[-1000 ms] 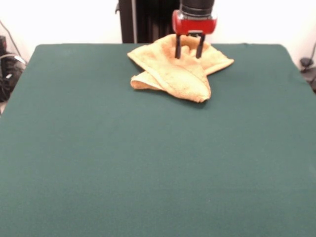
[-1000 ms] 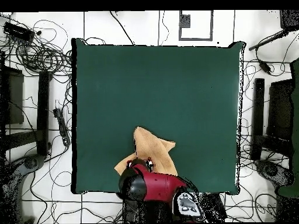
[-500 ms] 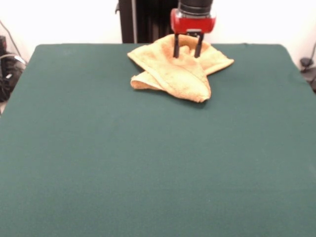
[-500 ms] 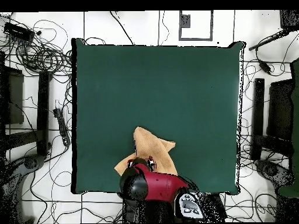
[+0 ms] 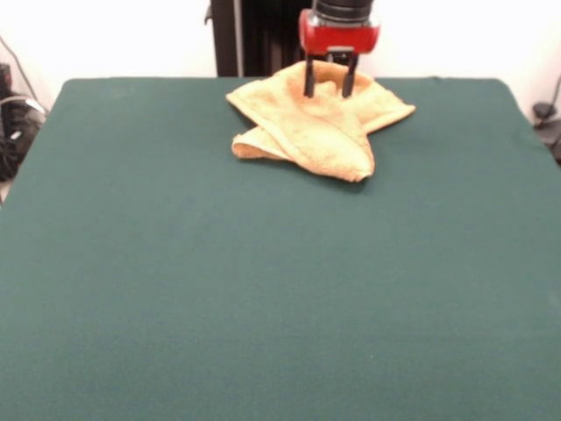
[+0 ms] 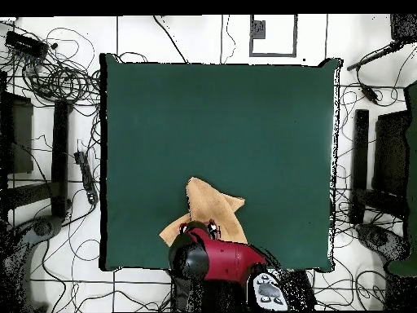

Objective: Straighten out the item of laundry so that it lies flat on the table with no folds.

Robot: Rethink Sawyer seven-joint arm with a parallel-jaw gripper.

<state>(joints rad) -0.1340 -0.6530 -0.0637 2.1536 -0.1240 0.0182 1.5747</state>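
**At the upper centre of the front view: gripper lifting clear, towel left crumpled**

At the top centre of the front view, the gripper (image 5: 328, 87) hangs over the rear part of the towel (image 5: 317, 123). Its two dark fingers (image 5: 308, 83) stand apart with nothing between them; the jaws are fully open and empty. Against the frames from a second ago the red head sits slightly higher and a little further left in the frame, and the finger tips now end at the towel's upper fold rather than reaching down into it. The cloth's outline has not altered over that interval.

Assessment: the arm appears to be withdrawing or repositioning without a hold. The task is not advanced. The towel is bunched, with one flap doubled across the middle and a corner tucked out at lower left of the heap. At least one fresh grasp on an outer corner looks necessary.

Location: the towel lies at the far edge of the table (image 5: 263, 289) in the front view, slightly right of centre.

The front view shows the finger spacing, the layered folds and the heap's height. The overhead view hides the fingers and the towel's nearer part under the red arm (image 6: 220, 261); there the towel (image 6: 210, 204) shows as a pointed shape close to the table's bottom edge, with wide bare cloth above it for spreading.
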